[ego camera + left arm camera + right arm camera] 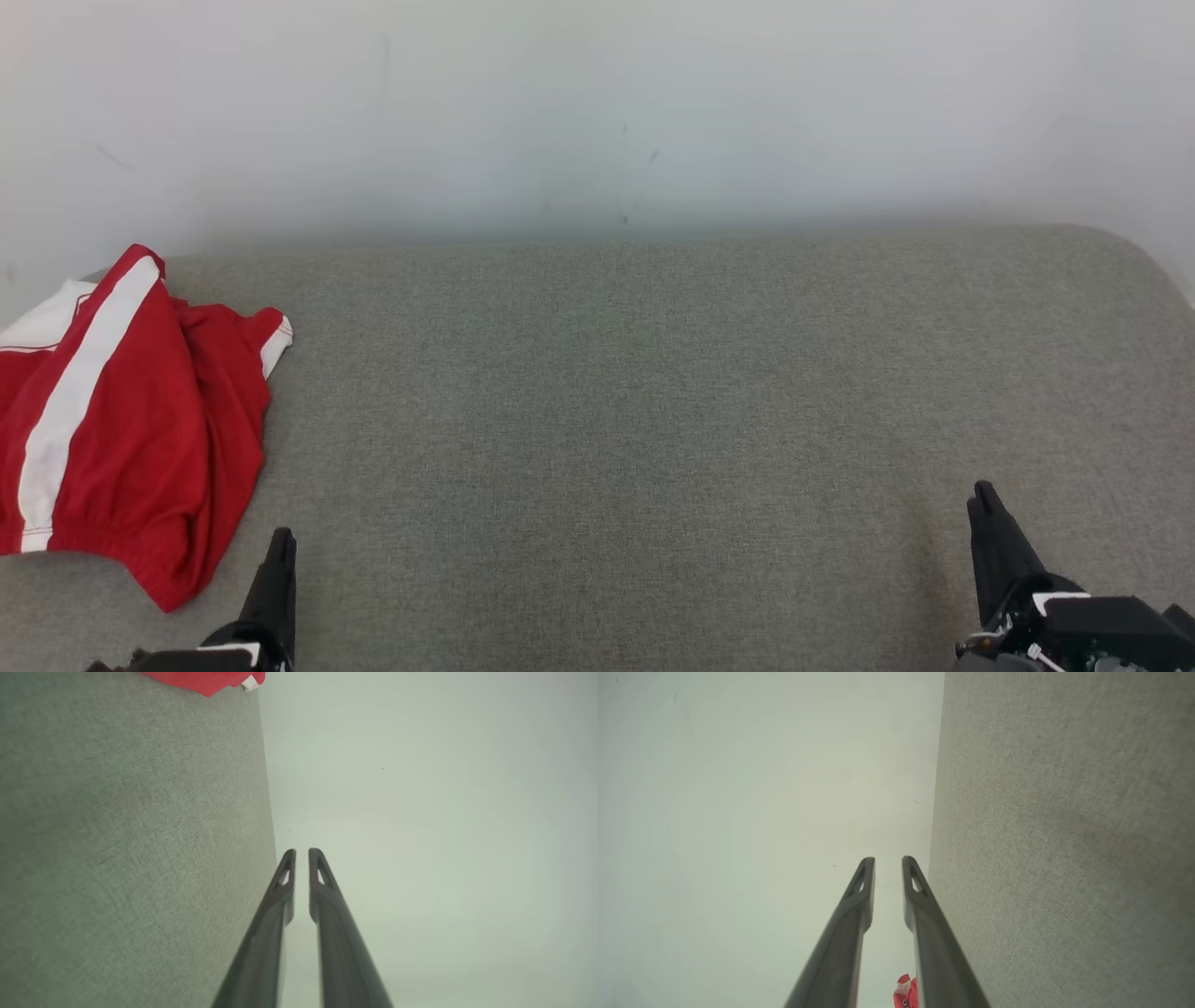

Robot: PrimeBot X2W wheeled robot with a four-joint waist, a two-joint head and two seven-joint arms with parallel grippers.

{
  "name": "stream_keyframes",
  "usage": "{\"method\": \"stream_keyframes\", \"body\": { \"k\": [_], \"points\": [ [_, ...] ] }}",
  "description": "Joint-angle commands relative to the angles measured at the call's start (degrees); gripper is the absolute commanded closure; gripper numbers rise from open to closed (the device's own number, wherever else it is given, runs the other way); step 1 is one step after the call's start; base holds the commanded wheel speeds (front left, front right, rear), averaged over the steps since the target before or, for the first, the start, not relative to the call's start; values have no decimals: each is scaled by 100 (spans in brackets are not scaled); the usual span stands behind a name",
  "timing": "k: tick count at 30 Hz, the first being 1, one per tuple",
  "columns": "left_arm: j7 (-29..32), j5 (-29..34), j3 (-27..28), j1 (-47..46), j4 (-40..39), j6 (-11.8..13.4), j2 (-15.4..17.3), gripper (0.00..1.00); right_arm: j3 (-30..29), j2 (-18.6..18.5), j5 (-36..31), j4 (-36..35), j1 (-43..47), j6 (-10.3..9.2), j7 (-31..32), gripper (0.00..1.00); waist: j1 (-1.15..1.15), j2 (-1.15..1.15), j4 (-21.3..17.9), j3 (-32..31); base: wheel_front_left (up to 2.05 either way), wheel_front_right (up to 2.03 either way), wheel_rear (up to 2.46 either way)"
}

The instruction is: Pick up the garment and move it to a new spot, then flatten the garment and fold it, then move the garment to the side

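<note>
The red garment (121, 420) lay rumpled at the far left of the grey cushion (653, 420) — seemingly unfolded, so every step looked undone. Left gripper (280, 543) and right gripper (982, 497) rested nearly closed — holding nothing.

You have a wide grey fabric surface (653, 420) across the lower two thirds of the head view. Its weave is fine and even, and its far corner is rounded off at the right of the frame. One thing lies on it: the garment (149, 439), red and rumpled, at the far left and cut off by the frame's left edge. A white stripe (70, 401) runs down it from upper tip to lower hem, and a white panel (42, 317) shows at its upper left. In the left wrist view a red corner lies at the top edge, on the grey weave.
</note>
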Motion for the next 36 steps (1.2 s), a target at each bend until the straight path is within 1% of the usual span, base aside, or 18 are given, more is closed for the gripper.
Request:
{"method": "stream_keyframes", "body": {
  "k": [1,2,3,4,9,14,19,20,21,22,25,36],
  "points": [
    [-10,1,-9,27,37,3,-13,0,7,5,-2,41,34,0,-9,0,0,0,0,1,0,0,0],
    [-4,1,-16,69,100,3,-30,0,7,10,-1,110,88,0,-5,0,0,0,0,1,0,0,0],
    [-9,2,-25,113,143,3,-43,100,12,13,-2,160,137,0,-10,100,0,0,0,1,0,0,0],
    [-28,7,-41,129,150,3,-45,0,25,14,-7,174,156,0,-28,0,0,0,1,3,0,0,0],
    [-208,168,-111,148,40,2,-39,0,145,12,-184,73,176,-1,-208,0,0,0,6,5,0,0,0],
    [-348,555,-131,154,-50,1,-34,0,218,11,-516,-13,191,-1,-347,0,0,0,9,7,0,0,0],
    [-482,1049,-150,158,-167,0,-29,0,299,9,-1003,-121,202,-2,-479,0,0,0,11,7,0,0,0],
    [-482,1049,-150,158,-167,0,-29,0,299,9,-1003,-121,202,-2,-479,0,0,0,11,7,0,0,0],
    [-532,1283,-156,163,-216,-1,-27,0,329,9,-1223,-168,209,-2,-529,0,0,0,11,7,0,0,0],
    [-532,1283,-156,163,-216,-1,-27,0,329,9,-1223,-168,209,-2,-529,0,0,0,11,7,0,0,0],
    [-604,1612,-161,176,-292,-1,-24,0,372,8,-1524,-227,224,-2,-602,0,0,0,11,7,0,0,0],
    [-858,3076,-257,282,-549,15,-15,0,570,5,-2700,-431,260,-3,-854,0,0,0,17,10,0,0,0]
  ]
}}
